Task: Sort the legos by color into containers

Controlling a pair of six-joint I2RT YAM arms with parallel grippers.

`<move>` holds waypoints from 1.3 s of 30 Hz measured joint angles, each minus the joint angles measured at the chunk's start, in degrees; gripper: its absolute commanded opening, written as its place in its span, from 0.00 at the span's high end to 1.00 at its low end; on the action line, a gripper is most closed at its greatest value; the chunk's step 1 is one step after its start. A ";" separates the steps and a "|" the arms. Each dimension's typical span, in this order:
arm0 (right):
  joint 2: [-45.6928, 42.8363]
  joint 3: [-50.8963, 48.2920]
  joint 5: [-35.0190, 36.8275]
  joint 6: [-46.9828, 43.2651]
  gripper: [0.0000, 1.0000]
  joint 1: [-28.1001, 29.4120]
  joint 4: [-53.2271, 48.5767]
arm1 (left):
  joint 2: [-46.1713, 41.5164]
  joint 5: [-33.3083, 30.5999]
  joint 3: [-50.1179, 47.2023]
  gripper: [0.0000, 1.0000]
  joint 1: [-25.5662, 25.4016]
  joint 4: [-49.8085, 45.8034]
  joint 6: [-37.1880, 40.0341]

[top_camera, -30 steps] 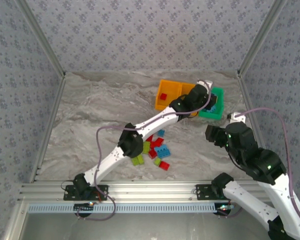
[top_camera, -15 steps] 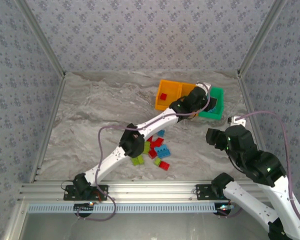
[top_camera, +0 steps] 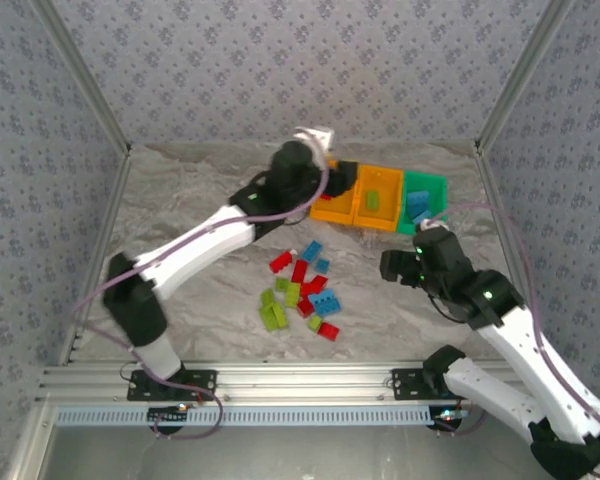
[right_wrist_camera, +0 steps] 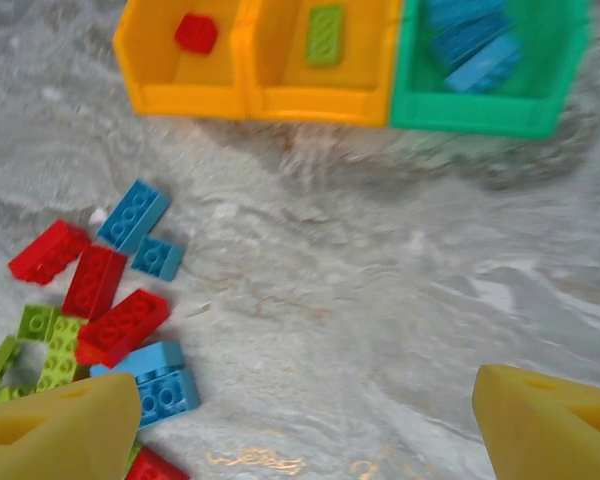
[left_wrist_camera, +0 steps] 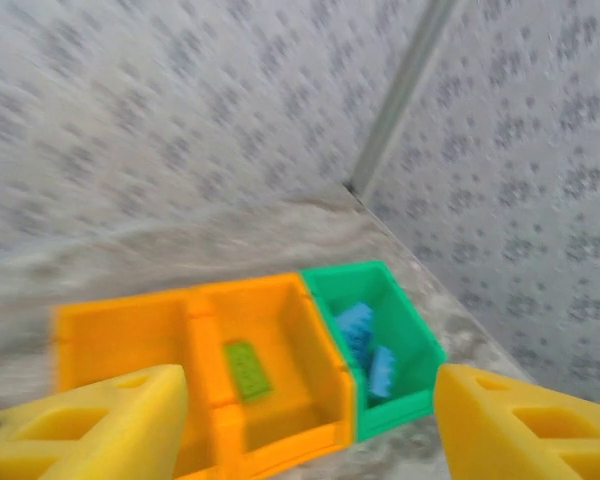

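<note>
The containers sit in a row at the back right: two orange bins (top_camera: 365, 210) and a green bin (top_camera: 427, 190). A red lego (right_wrist_camera: 195, 33) lies in the left orange bin (right_wrist_camera: 180, 70), a lime lego (left_wrist_camera: 248, 370) in the middle orange bin (left_wrist_camera: 270, 400), and blue legos (left_wrist_camera: 365, 345) in the green bin (left_wrist_camera: 400, 380). Several loose legos (top_camera: 300, 295) in red, blue and lime lie mid-table. My left gripper (left_wrist_camera: 310, 425) is open and empty, raised just left of the bins. My right gripper (right_wrist_camera: 305, 420) is open and empty over bare table, right of the pile.
Patterned walls with metal corner posts (top_camera: 510, 90) close in the marble table (top_camera: 200, 210) on three sides. The bins stand close to the right back corner. Bare tabletop lies to the left of the pile and between the pile and the bins.
My left gripper opened and swung up and left off the bins, uncovering a lime lego in the middle orange bin. My right arm moved left toward the pile and opened wider.
</note>
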 measured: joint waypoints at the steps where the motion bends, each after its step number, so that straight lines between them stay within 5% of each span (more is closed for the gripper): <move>1: 2.10 -0.33 -1.81 -0.31 0.12 0.00 1.38 | -3.80 -0.83 -3.39 0.28 0.24 0.07 0.72; 9: 21.11 -1.16 -7.50 4.98 0.18 6.88 12.96 | -34.95 -3.30 -24.85 0.26 -2.38 -12.52 13.51; 18: 43.06 2.62 -6.91 21.59 0.16 16.83 16.79 | -62.03 9.97 -48.63 0.01 -2.56 -26.21 45.55; 26: 50.27 9.99 -3.80 25.92 0.17 19.50 15.52 | -67.38 21.90 -59.47 0.01 -2.60 -28.59 62.73; 33: 51.10 12.07 1.22 22.01 0.09 19.32 12.31 | -66.55 25.57 -59.47 0.01 -2.58 -27.96 65.29; 39: 45.55 9.57 4.13 8.07 0.01 14.16 13.35 | -64.00 29.53 -59.49 0.01 -2.08 -24.28 63.54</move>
